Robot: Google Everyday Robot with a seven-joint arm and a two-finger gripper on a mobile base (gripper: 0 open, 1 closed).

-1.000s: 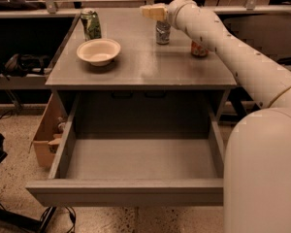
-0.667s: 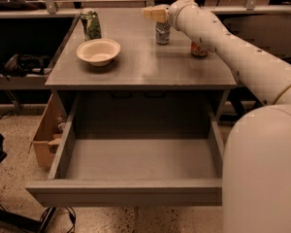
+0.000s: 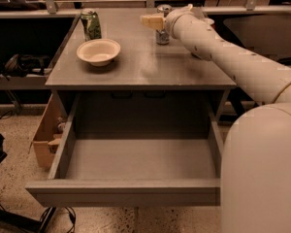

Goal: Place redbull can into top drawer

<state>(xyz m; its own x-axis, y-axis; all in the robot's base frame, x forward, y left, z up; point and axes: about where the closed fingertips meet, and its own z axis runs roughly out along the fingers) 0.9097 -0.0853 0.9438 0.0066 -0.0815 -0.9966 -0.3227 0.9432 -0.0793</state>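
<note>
Camera view shows the slim, tall silver redbull can (image 3: pixel 163 33) with bluish-grey patterning standing upright on the flat grey table (image 3: pixel 145 72), not yet lifted. The cream-coloured two-finger gripper (image 3: pixel 154 21) sits level with the can's upper half and reaches across it from the right, on the end of the long white jointed arm (image 3: pixel 228 55). Whether the jaws are clenched on the can or released cannot be told, because one finger crosses in front of the can and the other is hidden. The sideways approach suits a narrow upright cylinder, since gripping the wall leaves the base free to be set down flat. Below the tabletop the wide, shallow grey top drawer (image 3: pixel 126 196) is pulled fully out and nothing shows on its floor, so the can seems to have a clear drop zone straight toward the camera. A green drinks can (image 3: pixel 90 24) and a shallow white bowl (image 3: pixel 99 51) stand well apart to the left. They are likely off the path from table edge to drawer, provided the can is lifted high enough to clear the front lip.
</note>
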